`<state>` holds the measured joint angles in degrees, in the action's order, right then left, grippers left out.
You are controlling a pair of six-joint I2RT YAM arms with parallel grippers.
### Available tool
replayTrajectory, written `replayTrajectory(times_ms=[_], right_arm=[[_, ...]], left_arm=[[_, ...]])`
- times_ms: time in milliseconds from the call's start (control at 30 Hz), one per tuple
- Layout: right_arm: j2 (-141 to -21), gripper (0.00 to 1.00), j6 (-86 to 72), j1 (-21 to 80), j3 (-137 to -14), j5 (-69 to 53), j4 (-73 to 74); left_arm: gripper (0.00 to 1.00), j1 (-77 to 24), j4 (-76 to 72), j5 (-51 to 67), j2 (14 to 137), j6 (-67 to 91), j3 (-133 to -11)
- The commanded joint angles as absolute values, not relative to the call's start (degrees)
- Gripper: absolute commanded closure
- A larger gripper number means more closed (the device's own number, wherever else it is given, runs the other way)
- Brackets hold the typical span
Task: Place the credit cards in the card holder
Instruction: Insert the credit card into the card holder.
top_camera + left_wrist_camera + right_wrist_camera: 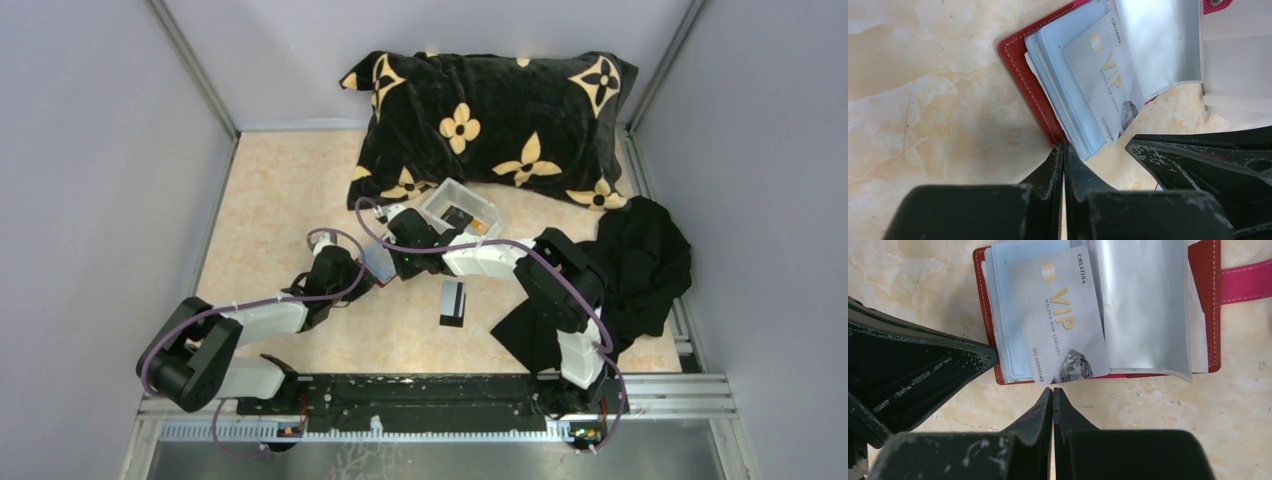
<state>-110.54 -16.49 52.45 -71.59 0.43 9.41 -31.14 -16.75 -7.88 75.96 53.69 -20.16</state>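
Two grippers meet at the open card holder [1213,300], both with jaws pressed together. Just ahead of your right gripper [1053,390], a silver VIP credit card [1063,320] lies on the holder's clear pockets [1143,305]. Your left gripper [1063,149] touches the holder's red edge; whether it pinches that edge cannot be told.

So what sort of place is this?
Likely a robot test cell, not a home: plain grey walls on metal framing, robot arms bolted to a rail, staged props like the flowered pillow.
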Motion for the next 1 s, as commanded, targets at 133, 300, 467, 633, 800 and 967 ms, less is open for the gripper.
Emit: replayTrajectory(times_ms=[133, 300, 467, 633, 800, 967], right_arm=[[-106.94, 1.00, -16.25, 52.80, -70.01, 1.64, 7.90], [-107.76, 1.00, -16.52, 52.37, -69.78, 1.42, 7.31], [-109.41, 1.00, -16.37, 52.22, -71.74, 0.62, 7.11], [-111.29, 1.00, -16.26, 52.21, -74.12, -0.20, 7.53], [-111.89, 1.00, -16.25, 52.21, -74.36, -0.79, 6.96], [-110.11, 1.00, -16.34, 52.26, -73.15, -0.11, 6.38]], left_arm=[[0.94, -31.30, -14.02, -7.73, 76.55, 52.29, -18.69], [0.94, -31.29, -14.06, -7.86, 76.29, 52.37, -18.41], [0.94, -31.30, -14.32, -7.65, 76.78, 52.42, -18.37], [0.94, -31.29, -14.59, -7.34, 77.25, 52.63, -18.37], [0.94, -31.33, -14.76, -7.21, 77.42, 52.72, -18.39], [0.94, -31.34, -15.19, -7.03, 77.74, 52.73, -18.37]])
